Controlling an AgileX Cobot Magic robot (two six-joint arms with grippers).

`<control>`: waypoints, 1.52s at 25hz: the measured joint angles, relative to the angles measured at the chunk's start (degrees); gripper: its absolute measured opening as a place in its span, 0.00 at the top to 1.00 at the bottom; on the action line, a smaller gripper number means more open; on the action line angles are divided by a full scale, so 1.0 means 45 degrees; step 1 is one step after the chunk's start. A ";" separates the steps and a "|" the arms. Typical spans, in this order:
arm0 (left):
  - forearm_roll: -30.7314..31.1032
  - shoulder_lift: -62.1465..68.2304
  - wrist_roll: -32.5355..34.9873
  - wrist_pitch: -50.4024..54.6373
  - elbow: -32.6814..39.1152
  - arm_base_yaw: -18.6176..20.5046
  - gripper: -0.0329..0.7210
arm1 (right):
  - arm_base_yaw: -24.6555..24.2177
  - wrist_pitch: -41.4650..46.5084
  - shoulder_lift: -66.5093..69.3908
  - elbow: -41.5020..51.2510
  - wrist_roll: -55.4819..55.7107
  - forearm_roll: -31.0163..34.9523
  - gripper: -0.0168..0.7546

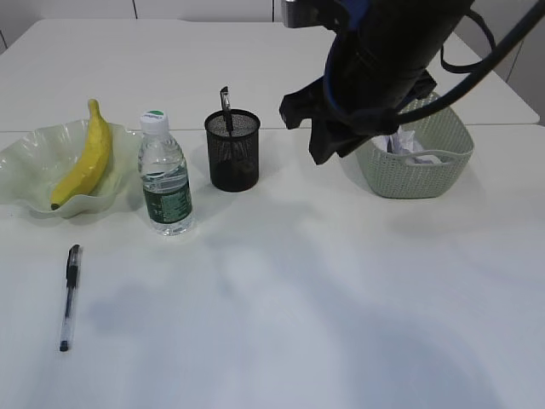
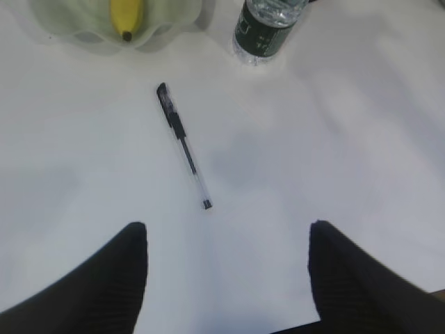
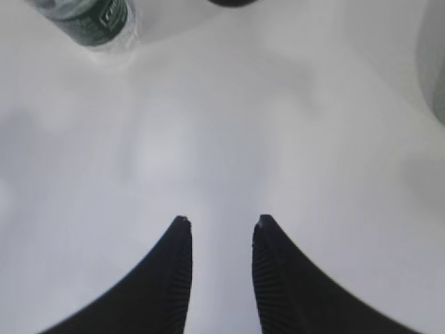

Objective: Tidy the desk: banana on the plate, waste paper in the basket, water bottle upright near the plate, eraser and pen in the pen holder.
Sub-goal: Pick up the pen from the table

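My left claw (image 2: 226, 240) is spread wide over the counter (image 1: 341, 290), empty. My right claw (image 3: 221, 223) is narrowly parted, empty. Landmark: water bottle (image 1: 165, 175), upright. Plate (image 1: 21, 162) with banana (image 1: 85, 158) left of it; pen holder (image 1: 232, 150) right; pen (image 1: 70, 294) in front-left.

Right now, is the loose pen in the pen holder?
No, the pen lies flat on the desk, well apart from the pen holder.
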 joint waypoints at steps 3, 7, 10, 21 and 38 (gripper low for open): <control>-0.0211 0.0609 -0.0041 0.0000 0.0000 0.0000 0.27 | 0.0000 0.0913 -0.0009 0.0000 0.0053 -0.0066 0.68; -0.0379 0.0827 -0.0060 0.0000 0.0000 0.0000 0.27 | 0.0000 0.1996 -0.0009 0.0000 0.0063 -0.0270 0.68; -0.0423 0.0827 -0.0060 0.0000 0.0000 0.0000 0.27 | 0.0000 0.2159 -0.0009 0.0082 0.0063 -0.0703 0.68; -0.0488 0.0827 -0.0119 0.0131 0.0000 0.0000 0.27 | 0.0000 0.2204 -0.0724 0.1735 0.0024 -0.0993 0.68; 0.0762 0.6095 -0.2019 -0.1189 -0.1125 0.0000 0.33 | 0.0000 0.2222 -0.0756 0.1815 -0.0008 -0.0940 0.68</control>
